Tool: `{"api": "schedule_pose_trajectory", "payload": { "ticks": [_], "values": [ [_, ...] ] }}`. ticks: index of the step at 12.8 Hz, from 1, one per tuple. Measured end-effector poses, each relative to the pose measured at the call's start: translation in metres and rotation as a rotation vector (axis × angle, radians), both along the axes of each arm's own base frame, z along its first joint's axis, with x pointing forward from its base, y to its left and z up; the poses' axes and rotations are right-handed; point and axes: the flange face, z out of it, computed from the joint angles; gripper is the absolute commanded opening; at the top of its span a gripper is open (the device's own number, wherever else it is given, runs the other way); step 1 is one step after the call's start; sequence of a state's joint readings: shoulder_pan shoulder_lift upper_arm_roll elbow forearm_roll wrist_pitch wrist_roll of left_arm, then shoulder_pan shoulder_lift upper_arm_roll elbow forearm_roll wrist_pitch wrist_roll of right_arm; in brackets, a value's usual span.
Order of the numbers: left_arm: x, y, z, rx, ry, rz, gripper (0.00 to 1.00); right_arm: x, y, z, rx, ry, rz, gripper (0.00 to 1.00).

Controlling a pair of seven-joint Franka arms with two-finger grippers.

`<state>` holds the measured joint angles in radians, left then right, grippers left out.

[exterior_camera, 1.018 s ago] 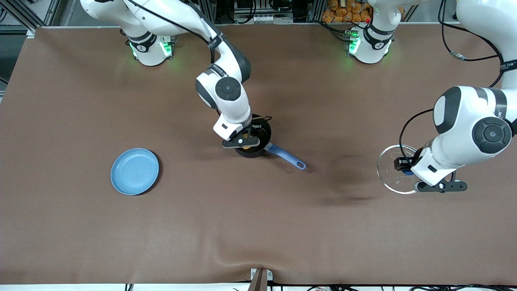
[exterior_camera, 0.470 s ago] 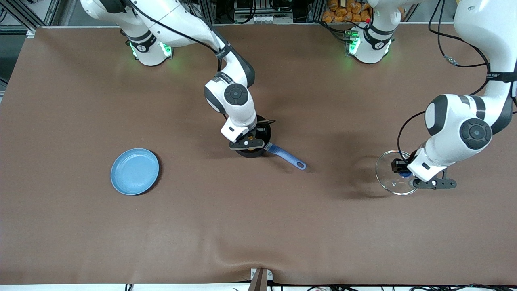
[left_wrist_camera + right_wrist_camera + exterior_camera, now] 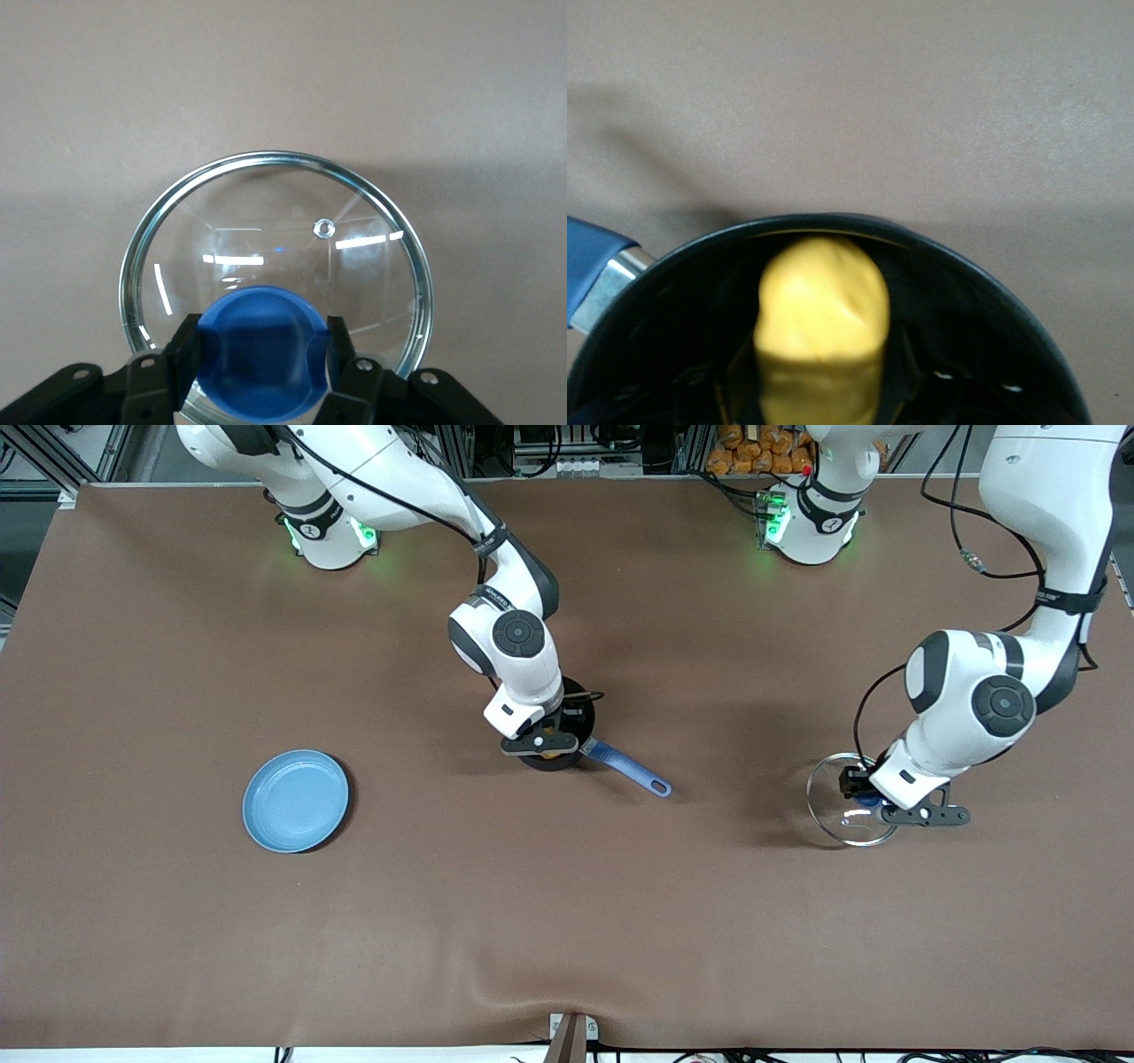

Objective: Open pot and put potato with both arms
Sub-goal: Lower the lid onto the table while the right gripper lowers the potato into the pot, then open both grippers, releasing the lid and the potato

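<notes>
Most of the pot (image 3: 558,731) is covered by the right pincer (image 3: 547,741) in the front view; only its rim and the blue handle (image 3: 631,769) are seen, near the middle of the surface (image 3: 567,921). In the right wrist view the potato (image 3: 822,332) is seen between the opening fingers, down inside the pot's mouth; its lower end is cut off. The glass lid (image 3: 840,812) is held by its blue knob (image 3: 261,350) in the left pincer (image 3: 864,802), closed on the knob, toward the left arm's edge. Since a second ago the lid has been carried slightly toward the middle, the right pincer barely shifted. A blue plate (image 3: 295,800) sits toward the right arm's edge; the camera-side edge is wide open.
</notes>
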<state>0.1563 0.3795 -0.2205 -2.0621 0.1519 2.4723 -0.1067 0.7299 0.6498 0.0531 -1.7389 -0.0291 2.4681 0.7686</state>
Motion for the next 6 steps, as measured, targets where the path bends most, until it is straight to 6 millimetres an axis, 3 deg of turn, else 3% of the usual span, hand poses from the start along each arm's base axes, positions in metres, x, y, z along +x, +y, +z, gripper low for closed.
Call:
{"api": "schedule_pose_trajectory", "payload": {
  "ticks": [1, 2, 3, 4, 6],
  "values": [
    [-0.005, -0.001, -0.006, -0.001, 0.004, -0.002, 0.0, 0.0, 0.0, 0.001, 0.001, -0.001, -0.001, 1.0],
    [-0.009, -0.001, -0.009, -0.001, 0.009, -0.002, 0.13, 0.001, 0.001, 0.002, 0.003, -0.003, -0.001, 1.0],
    [-0.011, 0.0, -0.011, -0.001, 0.013, -0.003, 0.7, 0.003, 0.002, 0.006, 0.008, -0.008, -0.001, 1.0],
    [-0.012, -0.001, -0.012, -0.001, 0.017, -0.003, 1.0, 0.005, 0.003, 0.013, 0.008, -0.01, -0.003, 1.0],
    [-0.012, -0.002, -0.011, -0.002, 0.011, -0.005, 1.0, 0.012, -0.001, 0.036, -0.02, 0.011, -0.012, 1.0]
  ]
}}
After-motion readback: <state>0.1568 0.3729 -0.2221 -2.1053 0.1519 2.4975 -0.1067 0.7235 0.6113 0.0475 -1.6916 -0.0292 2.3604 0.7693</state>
